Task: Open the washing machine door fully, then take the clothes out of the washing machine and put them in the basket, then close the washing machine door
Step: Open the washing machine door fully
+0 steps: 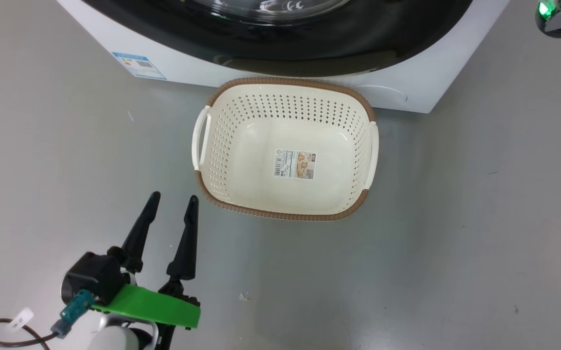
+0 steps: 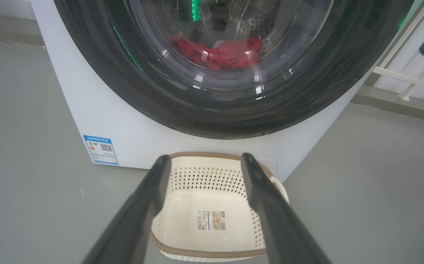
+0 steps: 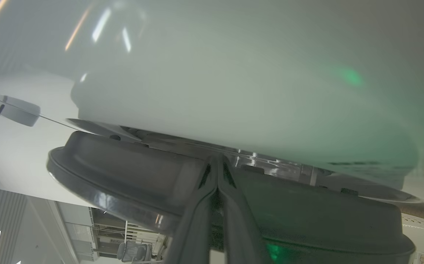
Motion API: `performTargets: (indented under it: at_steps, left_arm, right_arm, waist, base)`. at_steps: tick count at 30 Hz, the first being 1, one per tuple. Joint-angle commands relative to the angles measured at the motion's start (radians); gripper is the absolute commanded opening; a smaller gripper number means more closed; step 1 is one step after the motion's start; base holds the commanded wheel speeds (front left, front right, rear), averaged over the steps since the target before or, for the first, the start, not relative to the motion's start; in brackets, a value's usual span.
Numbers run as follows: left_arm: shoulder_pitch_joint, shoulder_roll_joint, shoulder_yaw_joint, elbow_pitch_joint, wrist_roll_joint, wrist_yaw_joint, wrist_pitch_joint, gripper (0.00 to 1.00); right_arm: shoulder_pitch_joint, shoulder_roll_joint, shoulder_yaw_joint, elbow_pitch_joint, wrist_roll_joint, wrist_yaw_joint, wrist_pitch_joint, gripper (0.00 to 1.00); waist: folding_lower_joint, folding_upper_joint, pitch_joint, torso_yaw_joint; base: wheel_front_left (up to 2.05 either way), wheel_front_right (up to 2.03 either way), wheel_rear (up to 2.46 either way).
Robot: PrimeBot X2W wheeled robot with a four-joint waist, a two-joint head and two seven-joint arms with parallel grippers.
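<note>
The washing machine (image 1: 188, 58) stands at the top of the head view, and its glossy black-rimmed door (image 1: 309, 43) lies against the white front. Through the door glass (image 2: 219, 33) in the left wrist view I see the red clothes (image 2: 226, 55) lying in the drum. The cream basket (image 1: 285, 214) sits on the floor just before the machine, with nothing in it but a sticker. My left gripper (image 1: 173, 197) hovers open left of the basket, nothing between its fingers. My right gripper (image 3: 217, 159) is shut, its tips at the narrow seam between the door's rim (image 3: 123, 172) and the machine's front (image 3: 234, 91).
Grey floor spreads left, right and in front of the basket. A blue label (image 1: 139, 65) marks the machine's lower left corner. A dark housing with a green light (image 1: 559, 17) hangs at the upper right. A pale rail frame (image 2: 410, 77) stands right of the machine.
</note>
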Motion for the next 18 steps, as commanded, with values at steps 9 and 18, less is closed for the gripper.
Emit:
performTargets:
  at_steps: [9,18]
  left_arm:
    - [-0.008,0.016,0.025,-0.013,-0.010,-0.005,-0.009,1.00]
    - [0.014,0.016,0.026,-0.012,-0.001,-0.005,-0.009,1.00]
  right_arm:
    - [-0.010,0.038,0.018,-0.017,0.018,-0.001,0.076,0.00]
    - [0.105,0.060,0.029,-0.095,0.020,-0.001,0.120,0.00]
  waist:
    - [0.0000,-0.0001,-0.015,0.008]
    - [0.0000,-0.0001,-0.073,-0.012]
  base:
    - [0.00,0.00,0.00]
    - [0.00,0.00,0.00]
